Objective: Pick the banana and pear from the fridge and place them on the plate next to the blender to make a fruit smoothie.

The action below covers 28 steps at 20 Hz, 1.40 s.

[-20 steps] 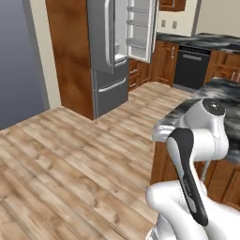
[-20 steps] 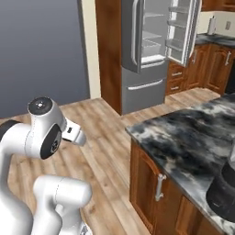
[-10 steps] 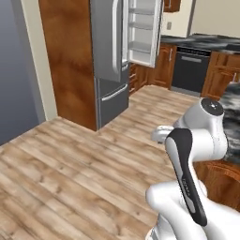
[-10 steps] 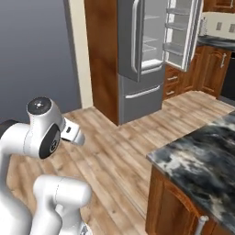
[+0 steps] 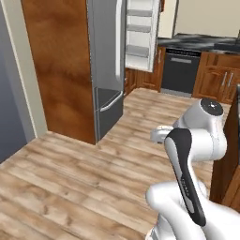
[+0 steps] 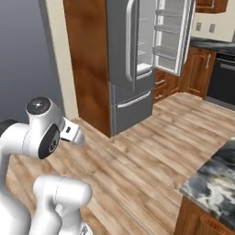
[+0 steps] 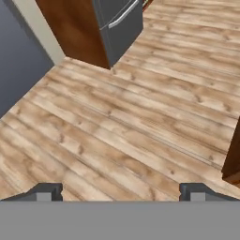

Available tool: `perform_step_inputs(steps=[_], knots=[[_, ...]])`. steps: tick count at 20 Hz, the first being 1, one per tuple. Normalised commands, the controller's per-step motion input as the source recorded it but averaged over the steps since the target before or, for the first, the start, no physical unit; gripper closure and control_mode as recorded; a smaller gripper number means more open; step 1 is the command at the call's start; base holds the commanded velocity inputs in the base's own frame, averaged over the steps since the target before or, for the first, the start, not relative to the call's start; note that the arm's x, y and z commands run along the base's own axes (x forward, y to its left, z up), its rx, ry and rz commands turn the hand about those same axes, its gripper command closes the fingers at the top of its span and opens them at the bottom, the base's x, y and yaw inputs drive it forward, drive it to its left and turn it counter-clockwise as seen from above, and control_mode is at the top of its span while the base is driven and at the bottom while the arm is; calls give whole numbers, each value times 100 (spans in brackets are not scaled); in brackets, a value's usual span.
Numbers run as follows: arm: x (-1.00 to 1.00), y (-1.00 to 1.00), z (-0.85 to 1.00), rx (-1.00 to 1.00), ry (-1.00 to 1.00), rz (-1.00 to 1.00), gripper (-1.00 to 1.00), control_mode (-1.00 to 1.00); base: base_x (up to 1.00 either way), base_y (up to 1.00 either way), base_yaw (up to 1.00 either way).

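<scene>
The grey steel fridge (image 5: 106, 61) stands ahead on the left, one upper door (image 5: 140, 33) swung open to show white shelves in its bins. In the right base view the fridge (image 6: 131, 50) is at top centre with its open door (image 6: 172, 36) to the right. The hand view catches the fridge's lower drawer (image 7: 119, 23) at the top. My gripper (image 7: 121, 193) hangs open over the wooden floor, nothing between its fingertips (image 7: 47, 192). The banana, pear, plate and blender are out of view.
A tall brown wood panel (image 5: 56, 61) flanks the fridge's left side, with a grey wall (image 5: 11, 93) beyond. A black dishwasher (image 5: 180, 70) sits among wood cabinets at the back. A dark marble counter corner (image 6: 215, 179) juts in at the lower right. Wooden floor (image 7: 140, 117) lies between.
The whole picture has shifted: the base has driven toward the fridge, which now looks larger and nearer, and the marble counter has slid off to the right. The arm keeps its pose.
</scene>
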Motion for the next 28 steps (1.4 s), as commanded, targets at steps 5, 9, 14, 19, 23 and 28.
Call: perform_step_inputs(steps=[5,9,14,19,23,28], knots=[[0,0,0,0,0,0,-100,100,100,7,-34],[0,0,0,0,0,0,-100,100,100,0,-42],[0,0,0,0,0,0,-100,100,100,0,-33],[0,0,0,0,0,0,-100,100,100,0,-23],[0,0,0,0,0,0,-100,100,100,0,-18],[0,0,0,0,0,0,-100,100,100,-1,-4]])
